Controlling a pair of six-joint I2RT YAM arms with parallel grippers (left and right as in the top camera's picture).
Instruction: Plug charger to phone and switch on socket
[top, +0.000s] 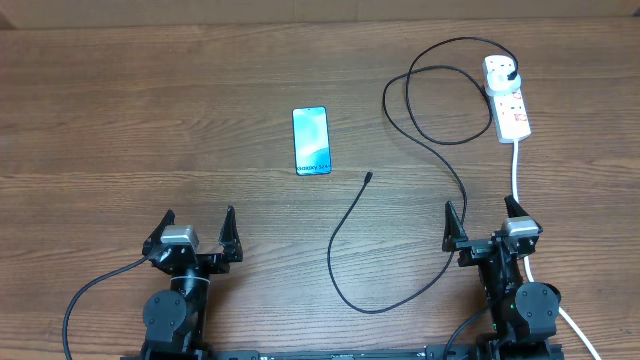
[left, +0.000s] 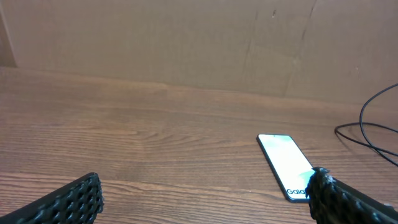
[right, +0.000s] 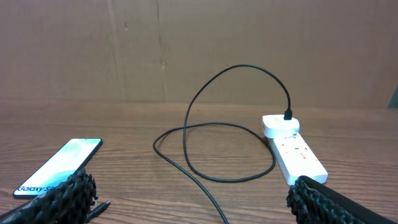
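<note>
1. Desk (top: 150, 100): a brown wood-grain surface is carrying every item; directions are being read from the overhead view, with 12 o'clock at the far edge.
2. Left fingers (top: 229, 232): these are standing wide apart at about 7 o'clock on the desk, holding nothing and pointing toward 12 o'clock.
3. Phone (top: 311, 140): it is lying flat near the centre, at 1 o'clock from the left fingers and well apart from them. Its light-blue screen is glowing, and a line of dark text is showing at its 6 o'clock end.
4. Charger (top: 345, 215): the thin black cable is lying loose. Its small tip (top: 369, 177) is resting at 4 o'clock from the phone, near it but not touching. The cable is dipping toward 6 o'clock, then climbing and looping toward 1 o'clock.
5. Right fingers (top: 452, 222): these are spread wide at 5 o'clock, gripping nothing, with the cable passing just beside them.
6. Socket (top: 508, 100): the white block is lying at 2 o'clock, with the charger's black plug (top: 512, 75) sitting in its 12 o'clock end.
7. White cord (top: 516, 170): it is leaving the socket's 6 o'clock end and running toward the right arm.
</note>
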